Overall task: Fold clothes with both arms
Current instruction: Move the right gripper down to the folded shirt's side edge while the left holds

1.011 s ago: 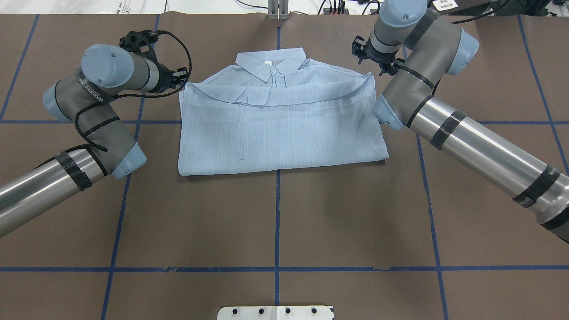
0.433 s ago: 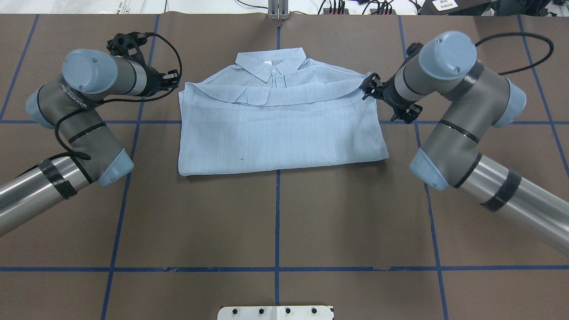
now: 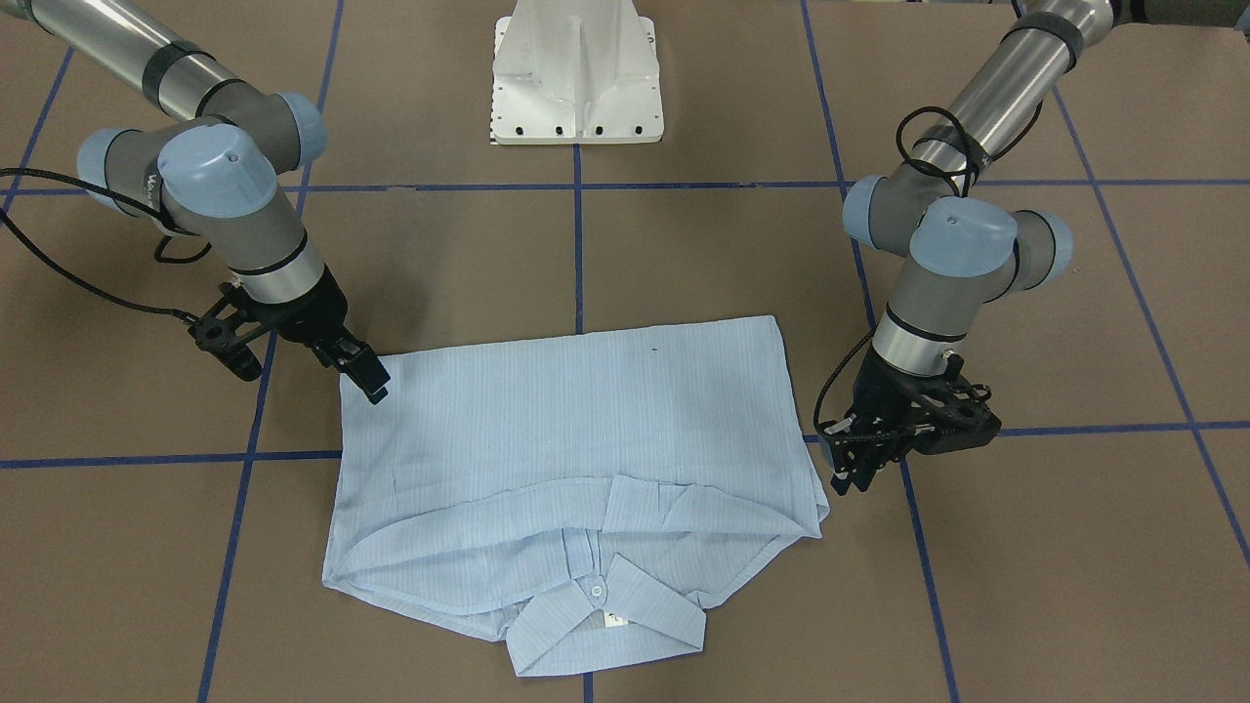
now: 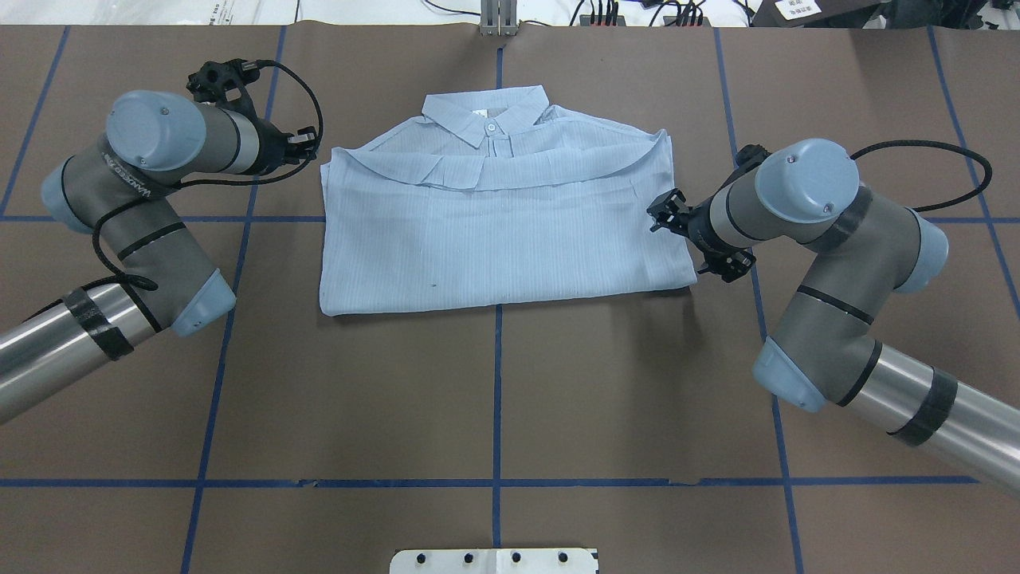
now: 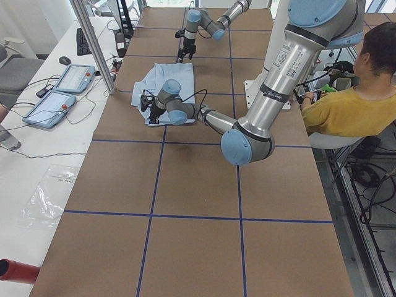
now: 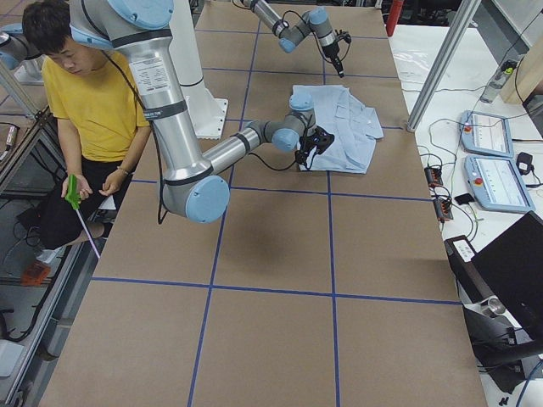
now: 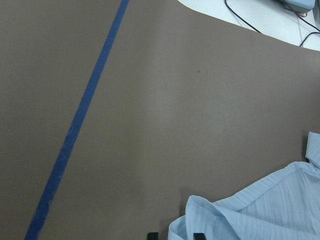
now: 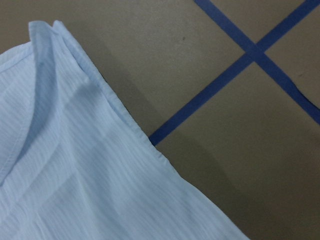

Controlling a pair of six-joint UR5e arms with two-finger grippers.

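We find the shirt (image 4: pixel 502 239) flat on the surface (image 4: pixel 494 399), collar (image 4: pixel 458 112) farthest from us; our left end effector (image 4: pixel 309 143) flanks its left edge, our right end effector (image 4: pixel 663 212) its right.

Grey-silver arms (image 4: pixel 151 239), pale blue caps (image 4: pixel 806 179), black cables (image 4: pixel 916 143)

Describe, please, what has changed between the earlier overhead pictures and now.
The right gripper travelled from beside the collar end toward the robot along the right edge of the shirt, toward its near corner. The left gripper drifted slightly outward from the shoulder corner. Nothing visibly grasped; the shirt lies as before.
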